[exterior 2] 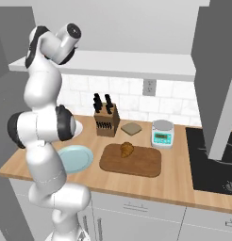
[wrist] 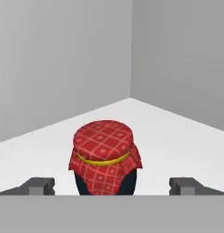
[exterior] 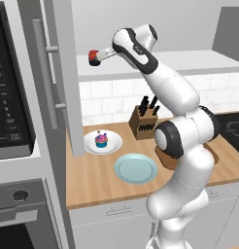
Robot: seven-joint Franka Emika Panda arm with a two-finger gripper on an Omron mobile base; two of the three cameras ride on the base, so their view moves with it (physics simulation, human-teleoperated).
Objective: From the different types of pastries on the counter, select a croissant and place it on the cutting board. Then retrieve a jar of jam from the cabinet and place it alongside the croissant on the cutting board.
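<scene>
Red-topped jar of jam [wrist: 103, 157] — end effector [wrist: 112, 185] open.

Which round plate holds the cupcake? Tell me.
The white plate by the open cabinet door holds the cupcake; the light blue plate is bare.

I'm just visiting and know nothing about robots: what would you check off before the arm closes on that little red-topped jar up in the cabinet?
1. Gripper open: ok, the fingers stand wide apart.
2. Jar of jam between the fingers: ok, it sits centred in the gap in the hand view.
3. Jar upright on the cabinet shelf: ok, red cloth top up.
4. Fingers far enough along the jar's sides: cannot tell from these views.
5. Croissant already on the cutting board: ok.
6. Free spot on the board beside the croissant: ok, bare wood to its right.
</scene>
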